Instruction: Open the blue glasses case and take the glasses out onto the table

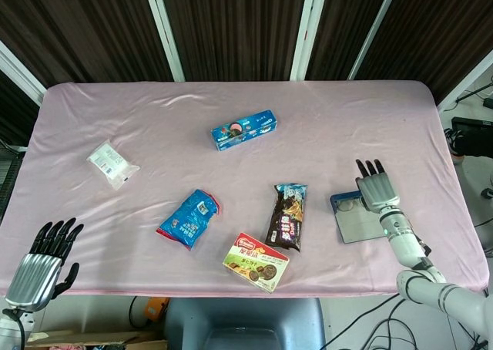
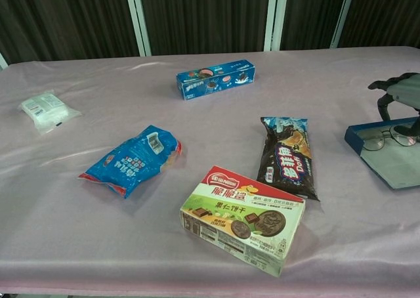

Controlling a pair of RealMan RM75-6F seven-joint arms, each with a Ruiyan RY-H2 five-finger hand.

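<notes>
Blue glasses case [image 1: 356, 220] open, long axis front-to-back

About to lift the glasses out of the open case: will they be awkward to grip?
Probably. The glasses have thin wire rims and look light, so they may slide or snag inside the case. The lenses are likely fragile, so the right hand should pinch the frame gently.

Right robot hand [image 1: 375, 187] is out over the surface's right side, back facing up, fingers a bit apart and one bent down, holding nothing, forearm running back toward the lower right corner. Left robot hand [image 1: 42, 259] hangs off the near-left edge, fingers spread, empty.
</notes>
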